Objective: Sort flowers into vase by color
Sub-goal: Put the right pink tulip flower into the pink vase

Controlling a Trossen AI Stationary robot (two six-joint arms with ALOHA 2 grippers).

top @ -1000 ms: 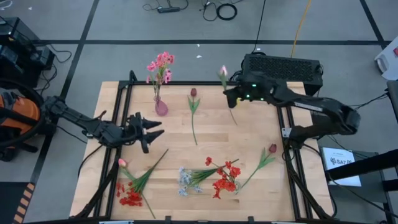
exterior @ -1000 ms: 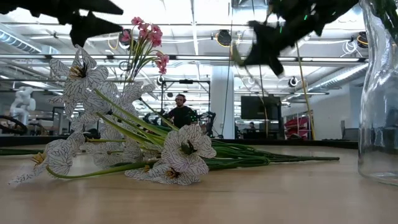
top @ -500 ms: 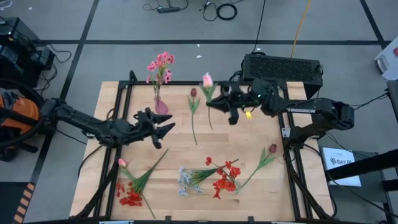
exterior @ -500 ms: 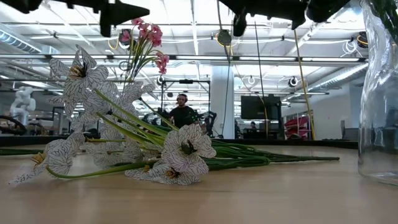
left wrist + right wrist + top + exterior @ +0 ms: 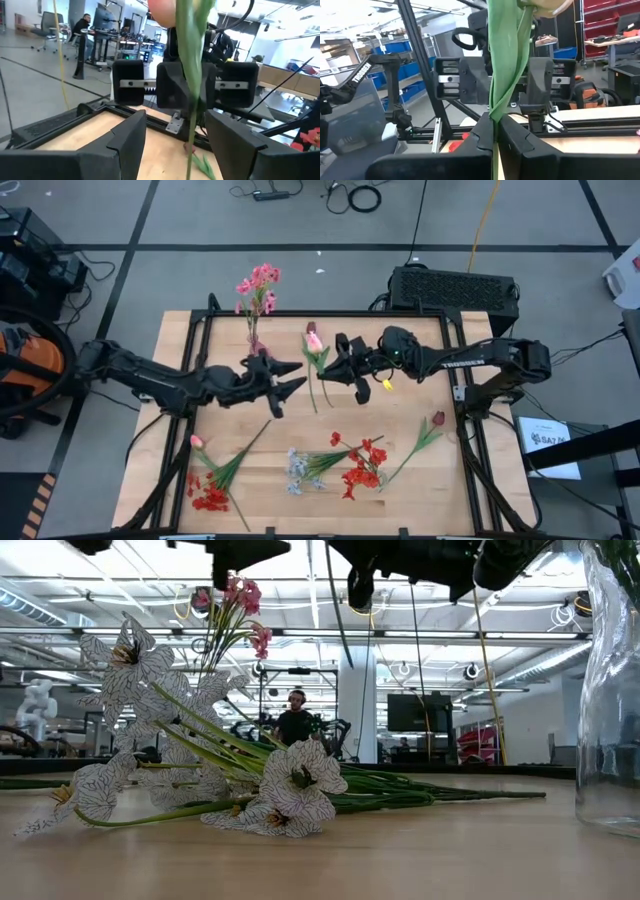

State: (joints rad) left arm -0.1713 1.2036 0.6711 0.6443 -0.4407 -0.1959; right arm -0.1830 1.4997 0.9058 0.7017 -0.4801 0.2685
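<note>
Now the right gripper (image 5: 340, 368) is clamped on the green stem of the pink bud (image 5: 314, 341), carried in the air above the wooden table (image 5: 400, 415). Compared with a second ago, the bud has travelled from the table's far edge, just right of the middle, toward the vase (image 5: 254, 350); it now sits just to the right of the vase, near the maroon tulip (image 5: 311, 328) lying on the table. The left gripper (image 5: 285, 376), jaws spread wide and holding nothing, has also shifted a little right to a spot in front of and just right of the vase, facing the right gripper.

In the left wrist view the stem (image 5: 192, 95) passes between the left fingers (image 5: 125, 145) without visible contact, with the right gripper's body directly behind it. In the right wrist view the right fingers (image 5: 485, 137) are pressed together on the stem. Judgement: this looks like a handover or a re-grip set-up, so the flower can be steered into the narrow neck.

Orientation: in both wrist views the long axis runs roughly upright through the jaws, bud end at the top, cut end hanging below. In the high view the bud points toward the far edge and the stem trails toward the near edge.

The vase already holds a pink spray (image 5: 258, 283). Red clusters (image 5: 360, 465), a pale bunch (image 5: 297, 468) and another pink bud (image 5: 197, 441) lie well in front of the vase, unsorted.
</note>
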